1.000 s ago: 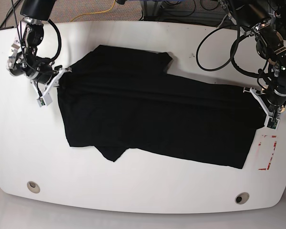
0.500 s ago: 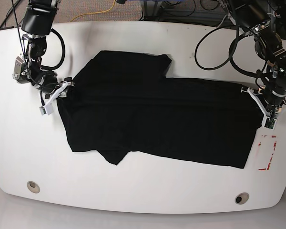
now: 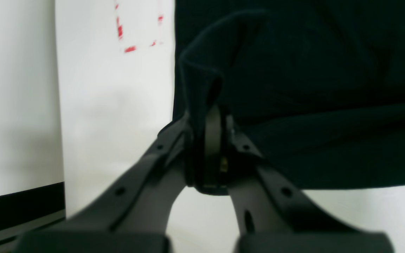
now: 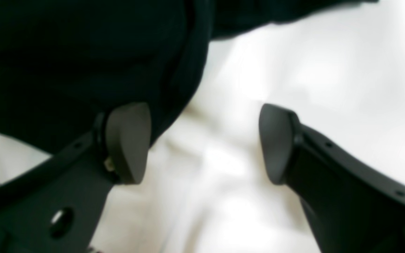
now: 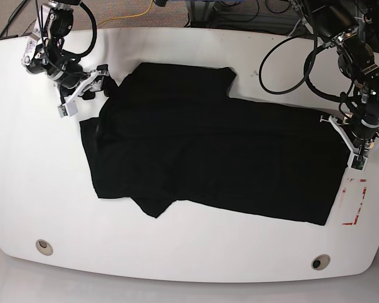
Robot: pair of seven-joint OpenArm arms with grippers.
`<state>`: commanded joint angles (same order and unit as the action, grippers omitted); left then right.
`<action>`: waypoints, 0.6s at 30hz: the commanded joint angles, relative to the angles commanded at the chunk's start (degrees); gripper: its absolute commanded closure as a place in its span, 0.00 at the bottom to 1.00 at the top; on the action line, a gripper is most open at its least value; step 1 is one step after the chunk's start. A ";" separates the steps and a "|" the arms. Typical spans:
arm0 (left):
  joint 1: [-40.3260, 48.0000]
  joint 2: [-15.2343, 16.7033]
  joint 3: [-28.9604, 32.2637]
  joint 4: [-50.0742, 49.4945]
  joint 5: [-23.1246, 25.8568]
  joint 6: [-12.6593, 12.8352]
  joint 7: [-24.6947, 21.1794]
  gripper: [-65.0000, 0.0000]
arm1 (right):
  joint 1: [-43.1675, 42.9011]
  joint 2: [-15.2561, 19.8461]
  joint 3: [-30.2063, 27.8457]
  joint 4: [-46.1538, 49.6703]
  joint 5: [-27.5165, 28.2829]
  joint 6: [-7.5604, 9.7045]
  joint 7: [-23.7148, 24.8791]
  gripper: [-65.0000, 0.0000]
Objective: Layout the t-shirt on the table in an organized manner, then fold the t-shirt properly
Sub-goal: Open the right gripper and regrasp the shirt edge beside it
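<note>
black t-shirt [image 5: 208, 151] spread on white table [image 5: 177, 252]; left gripper [image 3: 209, 140] pinched tight on a raised fold at its edge, right gripper [image 4: 202, 140] spread wide, holding nothing.

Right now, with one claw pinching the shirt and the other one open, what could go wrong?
The left claw is shut on a small bunched fold of the t-shirt near the red tape. A pull might slip it free or drag the whole shirt sideways.

The right claw is open with only one finger at the cloth edge, so that side is unanchored and could bunch.

A flap near the front edge looks doubled under; folding now would likely trap it.
</note>
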<state>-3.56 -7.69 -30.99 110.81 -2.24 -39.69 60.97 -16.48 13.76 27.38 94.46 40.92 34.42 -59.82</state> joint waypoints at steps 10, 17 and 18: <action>0.00 0.00 0.00 0.09 0.00 -0.09 0.00 1.00 | -1.14 -3.96 -2.81 0.09 0.18 0.18 -1.32 0.28; 0.09 0.00 0.00 0.09 0.00 -0.09 0.00 1.00 | -1.05 -4.04 -7.47 0.00 0.26 0.09 -1.23 0.29; 0.09 0.00 -0.09 0.09 0.00 -0.09 0.00 1.00 | -0.97 -4.04 -8.09 0.00 0.26 0.09 -1.23 0.29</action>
<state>-3.47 -7.69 -31.08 110.90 -2.24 -39.78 60.97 -17.45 9.71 19.30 94.46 41.19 34.51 -61.05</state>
